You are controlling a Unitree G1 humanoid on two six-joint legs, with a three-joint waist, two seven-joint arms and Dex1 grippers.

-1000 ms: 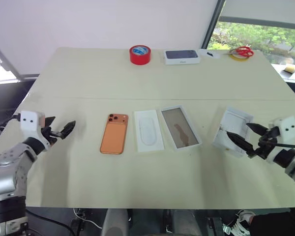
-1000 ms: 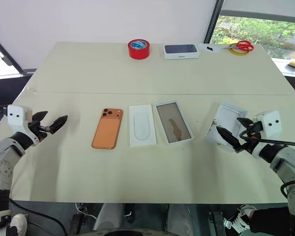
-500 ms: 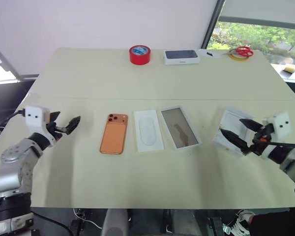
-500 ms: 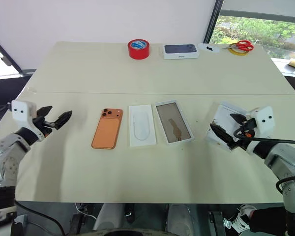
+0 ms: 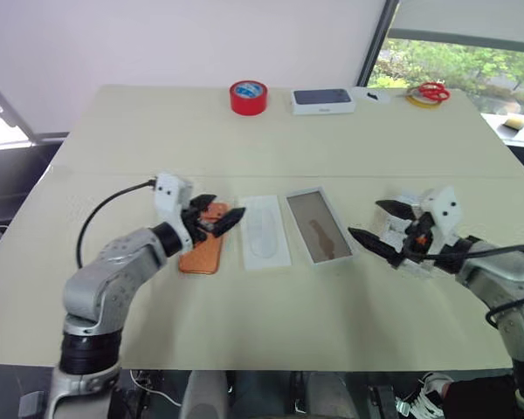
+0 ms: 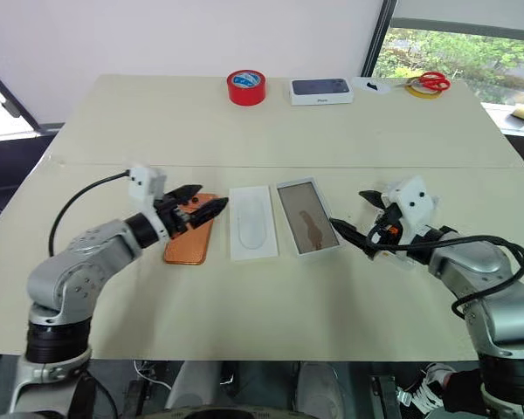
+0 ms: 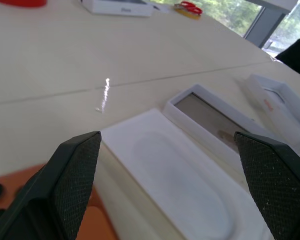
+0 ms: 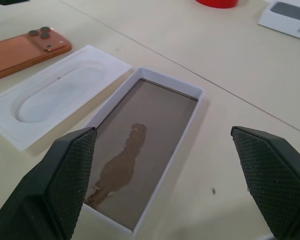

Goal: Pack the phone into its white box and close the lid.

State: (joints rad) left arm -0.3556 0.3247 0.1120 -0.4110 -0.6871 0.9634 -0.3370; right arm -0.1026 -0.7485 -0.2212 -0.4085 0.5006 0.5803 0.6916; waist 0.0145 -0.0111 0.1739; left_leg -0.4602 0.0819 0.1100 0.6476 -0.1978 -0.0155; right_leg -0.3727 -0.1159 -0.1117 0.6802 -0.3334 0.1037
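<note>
The orange phone lies flat on the table, left of centre, lenses at its far end. My left gripper hovers open over the phone's far end, pointing toward the flat white card with an oval hollow. The white box, a shallow tray with a brownish inner surface, lies right of the card. My right gripper is open with nothing between its fingers, just right of the tray and pointing at it. The lid lies on the table right of the tray, largely under my right hand in the eye views.
A red tape roll and a thicker white box with a dark phone picture stand at the table's far edge. Red scissors lie at the far right corner. A black cable loops off my left arm.
My left gripper has swung right from the table's left side to above the phone. My right gripper has moved left, off the lid toward the tray. Both stay open.
</note>
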